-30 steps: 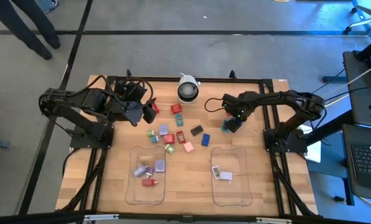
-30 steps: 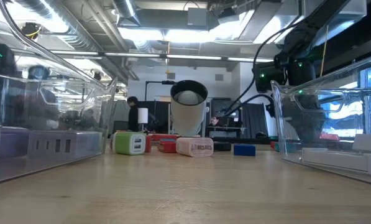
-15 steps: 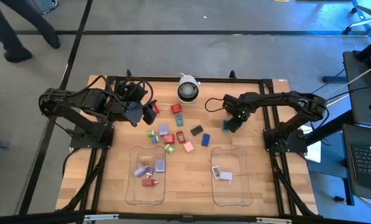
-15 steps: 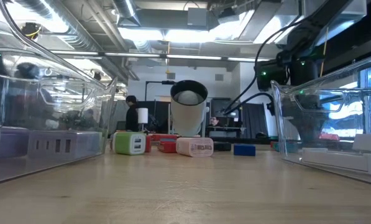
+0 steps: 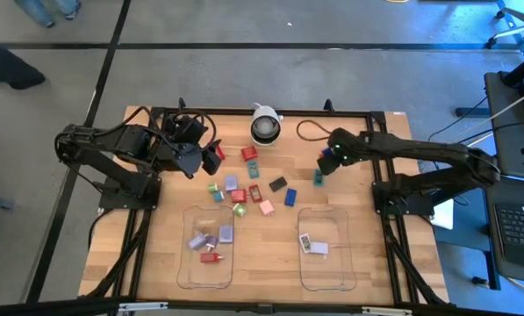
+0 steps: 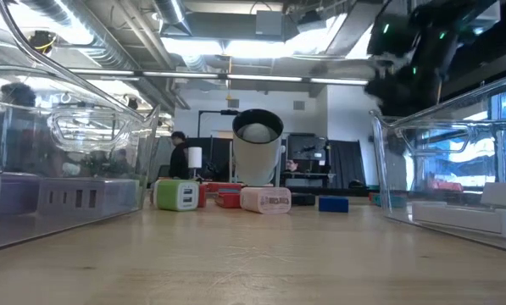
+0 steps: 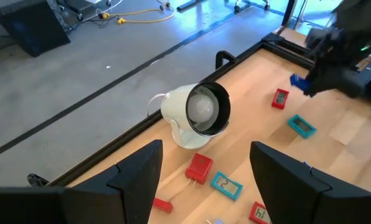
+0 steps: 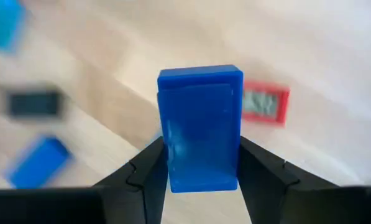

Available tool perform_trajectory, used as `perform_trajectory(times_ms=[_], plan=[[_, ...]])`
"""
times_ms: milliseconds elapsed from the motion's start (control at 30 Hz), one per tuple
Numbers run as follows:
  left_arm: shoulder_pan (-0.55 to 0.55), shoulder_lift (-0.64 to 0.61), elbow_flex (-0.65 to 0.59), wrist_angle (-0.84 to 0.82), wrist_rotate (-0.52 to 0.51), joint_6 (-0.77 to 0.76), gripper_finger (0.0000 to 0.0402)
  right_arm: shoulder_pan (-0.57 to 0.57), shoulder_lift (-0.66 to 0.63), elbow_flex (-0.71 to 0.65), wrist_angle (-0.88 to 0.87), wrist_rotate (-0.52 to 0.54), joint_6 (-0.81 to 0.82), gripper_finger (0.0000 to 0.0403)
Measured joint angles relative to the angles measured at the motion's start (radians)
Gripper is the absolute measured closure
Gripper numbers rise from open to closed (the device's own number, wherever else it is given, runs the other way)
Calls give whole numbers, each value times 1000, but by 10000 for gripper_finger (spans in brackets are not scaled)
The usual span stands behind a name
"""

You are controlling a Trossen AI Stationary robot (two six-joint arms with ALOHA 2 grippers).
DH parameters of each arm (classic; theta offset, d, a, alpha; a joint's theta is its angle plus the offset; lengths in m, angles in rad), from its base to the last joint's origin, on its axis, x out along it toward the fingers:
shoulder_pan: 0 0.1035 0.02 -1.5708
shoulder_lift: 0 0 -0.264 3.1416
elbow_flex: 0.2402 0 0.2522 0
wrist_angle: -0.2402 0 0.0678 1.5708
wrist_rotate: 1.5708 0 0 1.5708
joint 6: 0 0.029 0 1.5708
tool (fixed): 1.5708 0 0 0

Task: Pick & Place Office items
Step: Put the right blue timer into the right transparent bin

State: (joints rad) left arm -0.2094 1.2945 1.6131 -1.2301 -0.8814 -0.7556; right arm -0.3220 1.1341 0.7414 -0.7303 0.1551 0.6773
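Observation:
Small office items (image 5: pixel 244 183) in red, blue, teal, pink, green and black lie loose on the wooden table between the arms. My right gripper (image 5: pixel 328 161) hangs above the table right of them, shut on a blue block (image 8: pixel 201 137); the left wrist view shows that block (image 7: pixel 297 81) in the air. A teal item (image 5: pixel 318 178) lies on the table just below. My left gripper (image 5: pixel 200 156) waits open at the far left, above a red block (image 7: pixel 199 168), with nothing between its fingers. My right gripper pinches the blue block's two long sides (image 8: pixel 173 169) between its two fingers (image 8: pixel 146 177), near one end. The fingers point steeply down and lie along the block. The block's free end sticks out past the fingertips, and the block is lifted clear of the table.
A white-and-black lamp (image 5: pixel 264 129) stands at the far middle. Two clear trays sit near the front edge: the left one (image 5: pixel 188 263) holds a few items, the right one (image 5: pixel 332 268) two white ones. Black frame rails (image 5: pixel 139 254) run along the table's sides.
My right gripper has risen from the table surface and drawn a little toward the far edge, turning as it went. The blue block has come up with it, clear of the table. The teal item has stayed where it lay.

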Motion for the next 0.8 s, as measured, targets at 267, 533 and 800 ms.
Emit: perform_trajectory(times_ms=[267, 533, 800], plan=[[0, 0, 0, 0, -16, 17, 162, 190, -184, 2, 333, 177, 92, 236], [0, 0, 0, 0, -26, 18, 162, 345, -202, 3, 799, 230, -66, 236], [0, 0, 0, 0, -25, 20, 162, 433, -200, 3, 952, 125, -88, 236]])
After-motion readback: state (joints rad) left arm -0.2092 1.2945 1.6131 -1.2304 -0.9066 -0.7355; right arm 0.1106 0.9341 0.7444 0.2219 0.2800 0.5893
